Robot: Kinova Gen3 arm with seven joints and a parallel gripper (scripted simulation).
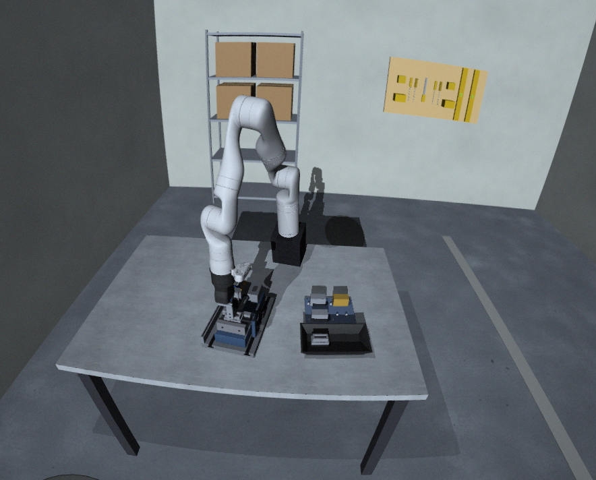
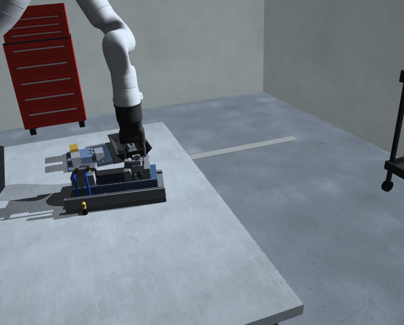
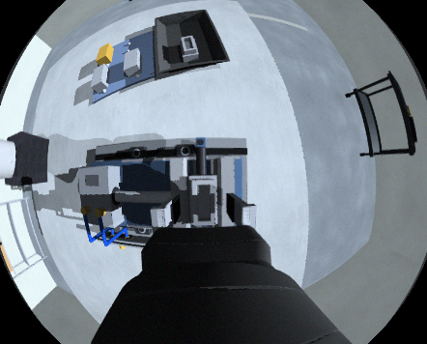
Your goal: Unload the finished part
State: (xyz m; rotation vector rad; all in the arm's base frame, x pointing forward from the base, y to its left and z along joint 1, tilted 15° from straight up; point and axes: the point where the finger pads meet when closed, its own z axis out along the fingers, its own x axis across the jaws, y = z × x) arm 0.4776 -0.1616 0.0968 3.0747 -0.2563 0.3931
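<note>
The vise [image 1: 235, 323] sits on a dark base on the left half of the table; it also shows in the exterior view [image 2: 120, 183] and in the wrist view [image 3: 178, 187]. A grey finished part [image 3: 204, 196] with a dark pocket stands between the vise jaws; it also shows in the exterior view [image 2: 136, 161]. My gripper [image 2: 135, 151] is open and empty, just above the part, fingers to either side of it. The black outfeed tray [image 1: 334, 338] lies to the right of the vise, with a small grey part [image 1: 319, 338] on its floor; the tray also shows in the wrist view [image 3: 189, 43].
A blue fixture plate [image 1: 328, 305] with grey blocks and a yellow block [image 1: 340, 298] lies just behind the tray. The arm's black pedestal [image 1: 287, 247] stands at the table's far edge. A red tool cabinet [image 2: 43, 66] and a black cart [image 2: 401, 133] stand off the table.
</note>
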